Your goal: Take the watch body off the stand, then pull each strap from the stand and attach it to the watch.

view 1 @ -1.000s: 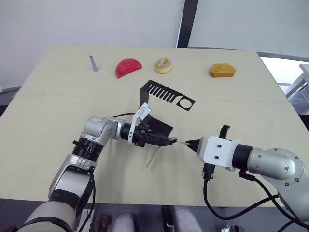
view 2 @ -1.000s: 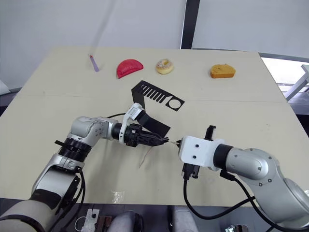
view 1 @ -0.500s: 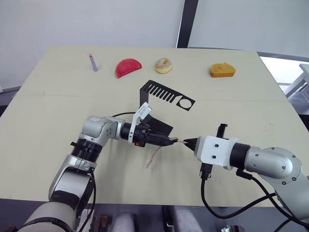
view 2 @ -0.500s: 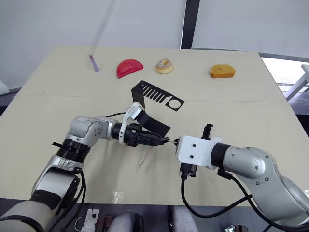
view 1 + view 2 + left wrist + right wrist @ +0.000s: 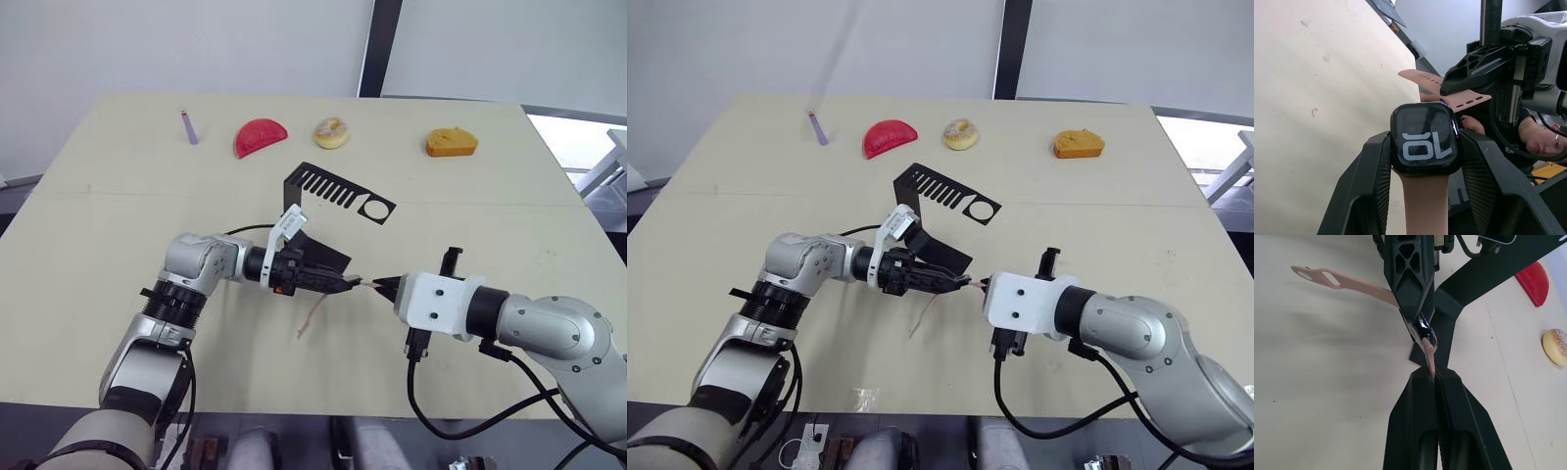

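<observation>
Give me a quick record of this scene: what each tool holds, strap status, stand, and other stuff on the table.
left tool: shut on watch
right tool: shut on second strap, its end at the watch
first strap: attached to watch, hanging down to the table
stand: bare, behind the tools
far edge: purple stick, red slice, donut, orange piece

We can't see where the second strap (image 5: 1442,98) meets the watch body (image 5: 1425,138): the case edge hides the joint. That strap's far end sticks out past the right claw. The attached strap (image 5: 1425,205) is cut off by the frame edge.
</observation>
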